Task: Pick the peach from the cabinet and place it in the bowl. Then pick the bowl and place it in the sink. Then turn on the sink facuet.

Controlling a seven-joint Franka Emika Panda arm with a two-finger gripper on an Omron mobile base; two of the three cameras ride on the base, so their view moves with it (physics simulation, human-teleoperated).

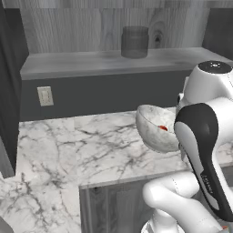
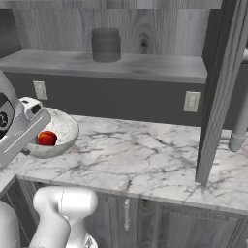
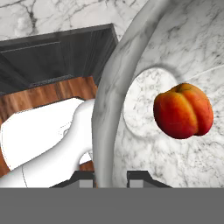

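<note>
The whitish mottled bowl point(image 1: 154, 129) hangs tilted over the marble counter near its front edge, and the orange-red peach point(image 1: 163, 128) lies inside it. In the hand view my gripper point(image 3: 113, 177) is shut on the bowl's rim point(image 3: 107, 113), one fingertip on each side of the wall, with the peach point(image 3: 183, 111) resting on the inner slope. From the right base view the bowl point(image 2: 63, 131) and the peach point(image 2: 47, 138) sit just beyond my hand. The cabinet shelf point(image 1: 91, 63) runs along the back wall. The sink and its faucet are out of view.
A dark grey jar point(image 1: 134, 42) stands on the shelf board point(image 2: 145, 68). A dark vertical cabinet panel point(image 2: 218, 97) comes down to the counter at the right, with its grey door handle behind it. Wall outlets point(image 2: 192, 101) sit below the shelf. Marble counter point(image 1: 68, 150) spreads left.
</note>
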